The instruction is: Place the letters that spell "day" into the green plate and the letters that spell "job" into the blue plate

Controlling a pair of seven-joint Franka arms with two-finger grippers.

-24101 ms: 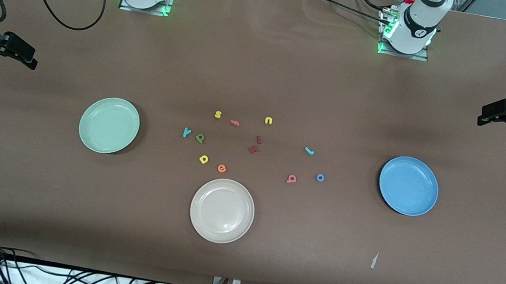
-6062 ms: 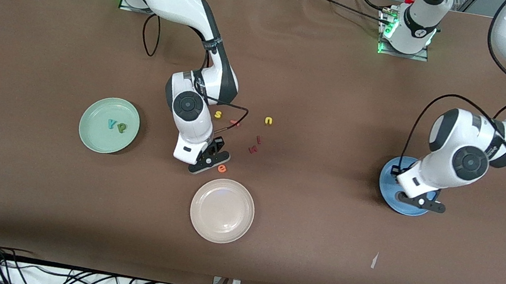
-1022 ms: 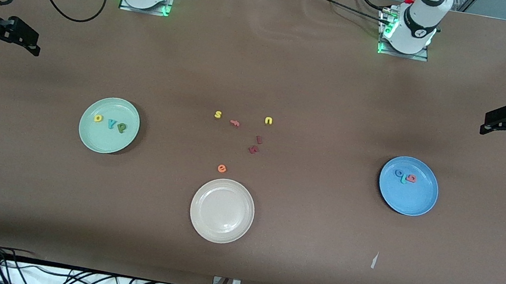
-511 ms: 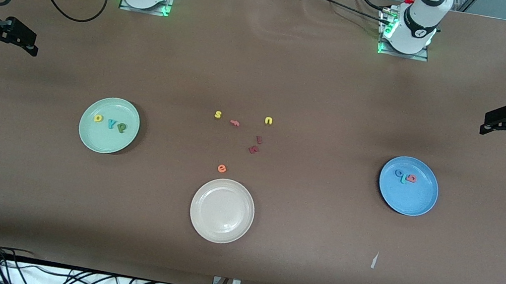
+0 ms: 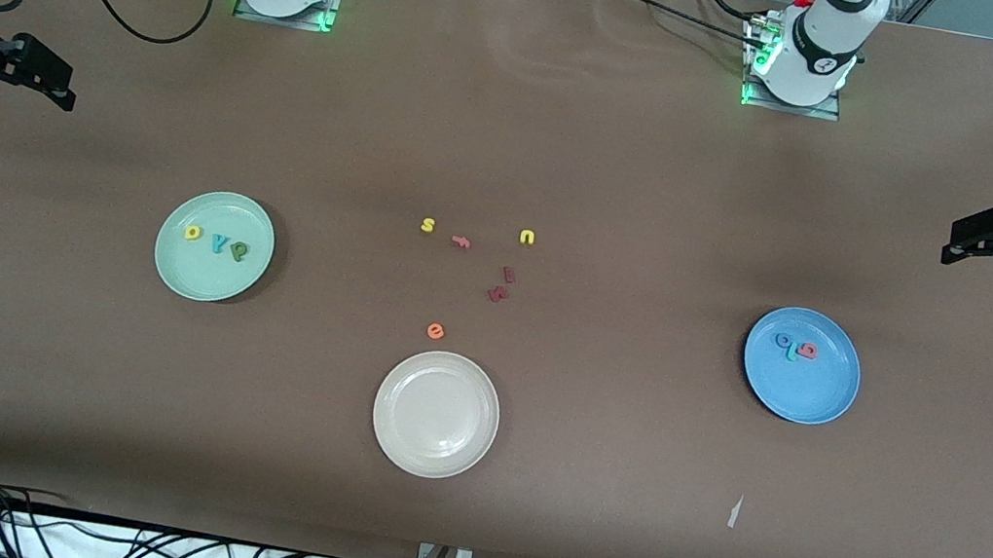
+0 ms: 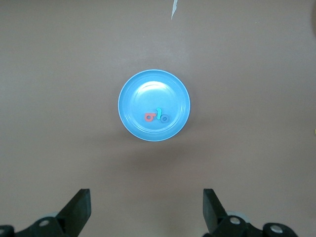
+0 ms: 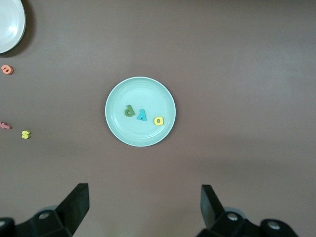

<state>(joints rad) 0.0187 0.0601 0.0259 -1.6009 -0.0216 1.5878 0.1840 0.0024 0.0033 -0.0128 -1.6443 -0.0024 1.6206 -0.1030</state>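
Around the beige plate [image 5: 436, 414] we've got leftover letters [image 5: 469, 265] scattered farther back; both the left gripper [image 6: 146, 212] and right gripper [image 7: 144, 210] hang wide open, arms mostly cut off.

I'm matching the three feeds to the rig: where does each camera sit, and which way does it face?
Front view: high across the table, facing both bases; left gripper and right gripper open at the ends.
Left wrist view: looks down on the blue plate; own fingers show.
Right wrist view: looks down on the green plate, shared with front view.
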